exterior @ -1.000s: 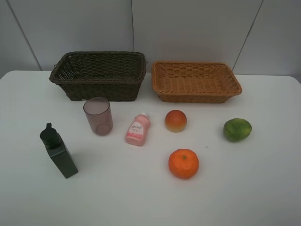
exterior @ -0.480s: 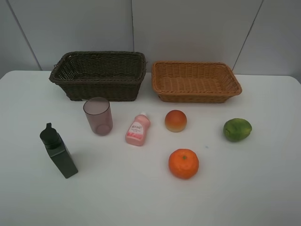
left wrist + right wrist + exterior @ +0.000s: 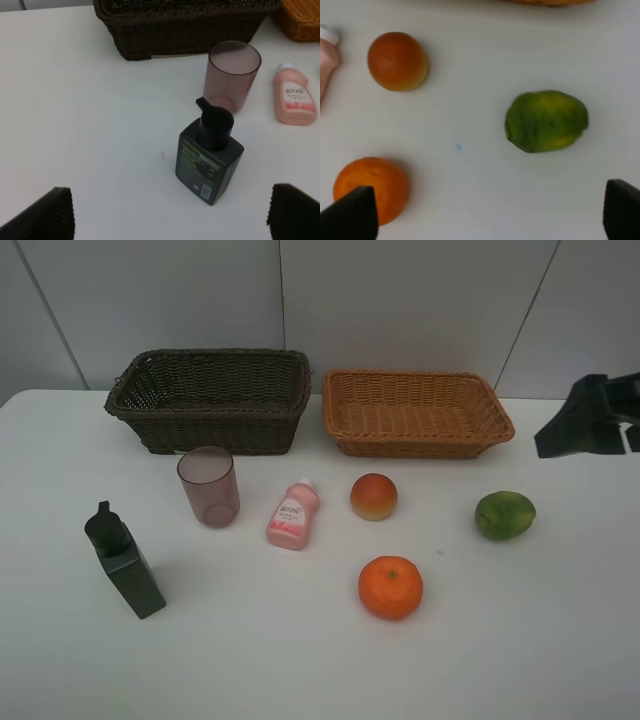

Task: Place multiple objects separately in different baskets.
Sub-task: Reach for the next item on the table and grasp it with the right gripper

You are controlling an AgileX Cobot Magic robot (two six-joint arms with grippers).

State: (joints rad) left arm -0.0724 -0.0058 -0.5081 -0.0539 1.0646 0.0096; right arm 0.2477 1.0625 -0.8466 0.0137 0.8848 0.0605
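Green-skinned round fruit (image 3: 546,121) lies on the white table (image 3: 300,670) near the light orange woven basket (image 3: 420,448), ahead of the right gripper (image 3: 487,214), its jaws spread like those of the left gripper (image 3: 170,216); probably light, firm and prone to rolling, so pinch across its middle.

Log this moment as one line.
phase: nothing sorted yet | dark basket, tan basket: hold none | left gripper: jaws open, facing pump bottle | right gripper: jaws open, facing green fruit

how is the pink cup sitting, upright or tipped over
Upright. The pink cup stands on its base on the table, with its round open mouth facing up; it looks empty.
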